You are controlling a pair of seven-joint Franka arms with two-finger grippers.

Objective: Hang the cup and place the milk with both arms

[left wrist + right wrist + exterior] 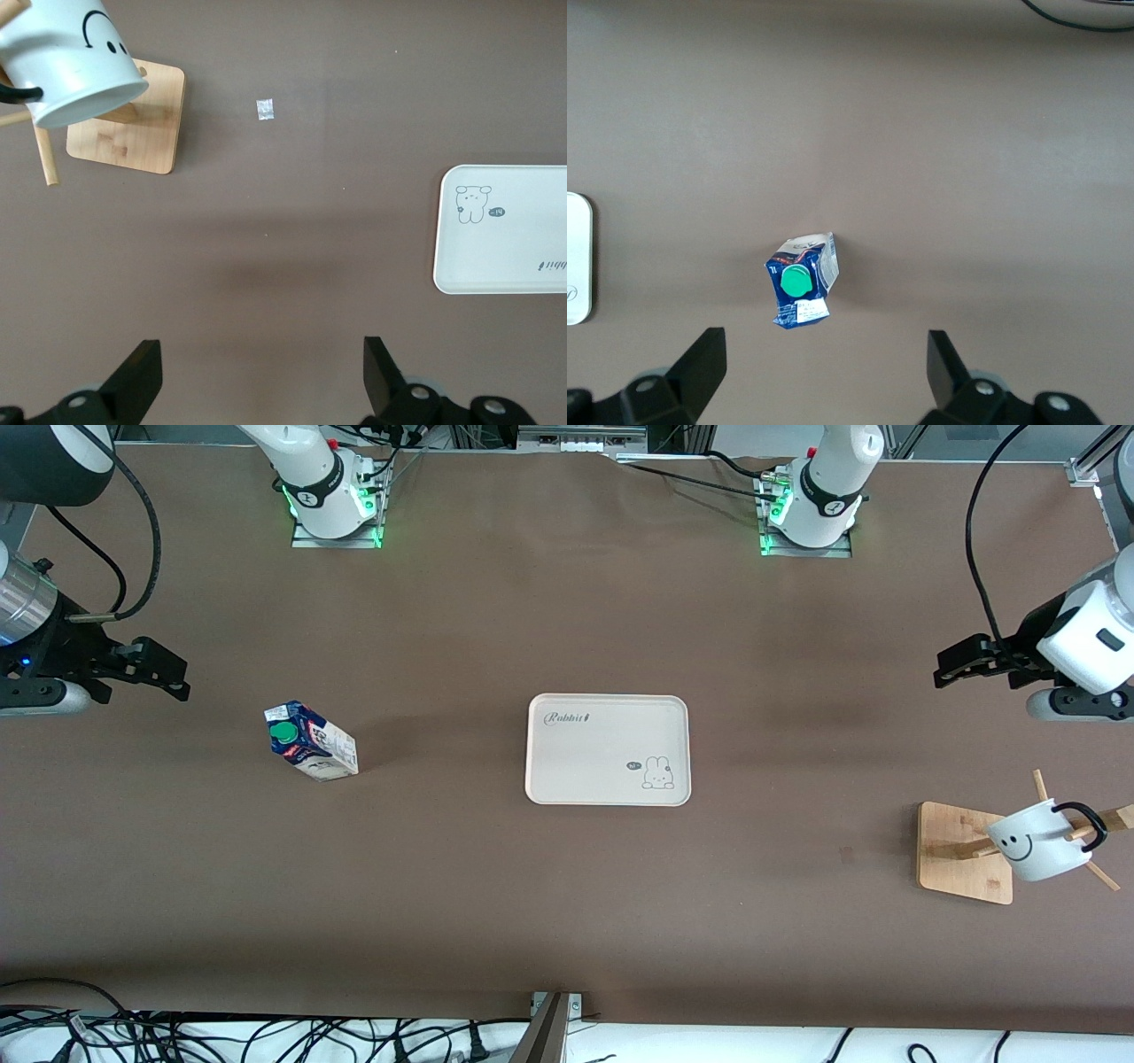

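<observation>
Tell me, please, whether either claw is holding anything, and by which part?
Nothing is held. The left claw and right claw are open; the cup hangs on its rack.

White smiley cup [1038, 843]; blue-white milk [312, 741], green cap [283, 732].

One cup [1036, 849] is seen, hung on one wooden rack [966, 853]. One tray [608, 749] is counted between that rack and one milk carton [312, 741]. Two grippers are counted, left [961, 662] and right [159, 670], both with fingers spread.
</observation>
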